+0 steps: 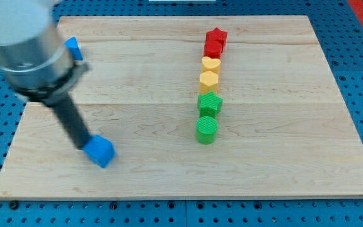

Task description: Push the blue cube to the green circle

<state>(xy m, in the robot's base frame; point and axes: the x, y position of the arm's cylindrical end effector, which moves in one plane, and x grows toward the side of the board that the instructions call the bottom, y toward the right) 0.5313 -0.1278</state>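
The blue cube (99, 151) lies on the wooden board (263, 164) at the lower left. My tip (82, 147) rests right against the cube's left side. The green circle (207, 129) stands right of the board's middle, well to the right of the cube and a little higher in the view. It is the bottom block of a column.
Above the green circle stand a green star (210, 103), two yellow blocks (209, 80) (211, 64), a red block (213, 48) and a red star (217, 36). Another blue block (74, 48) sits at the upper left, partly hidden by the arm.
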